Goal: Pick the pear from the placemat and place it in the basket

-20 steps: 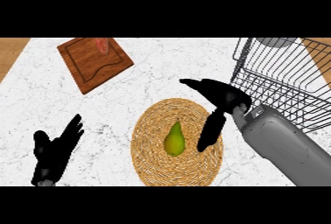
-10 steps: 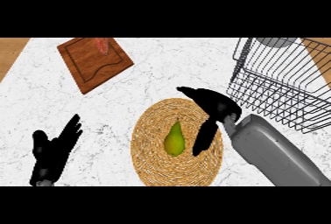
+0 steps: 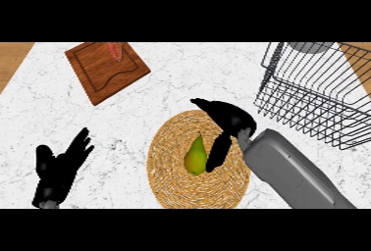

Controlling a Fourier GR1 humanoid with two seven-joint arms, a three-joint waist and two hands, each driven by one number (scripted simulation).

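A green pear [image 3: 195, 156] lies on the round woven placemat [image 3: 174, 186], stem pointing away from me. My right hand [image 3: 230, 119] hovers over the mat's far right part, straight fingers stretched left beyond the pear and thumb reaching down along the pear's right side; it is open and holds nothing. Whether the thumb touches the pear I cannot tell. The wire basket [image 3: 319, 93] stands at the right, beyond the hand. My left hand [image 3: 58, 169] rests open at the lower left, fingers up.
A wooden cutting board [image 3: 101, 73] with a small reddish item [image 3: 115, 51] on it lies at the far left. A grey round object [image 3: 311, 46] shows behind the basket. Wooden counter strips show at both far corners.
My right hand has moved left and toward me, closer over the pear, its thumb now beside the fruit. The pear, the basket and the left hand have stayed put.
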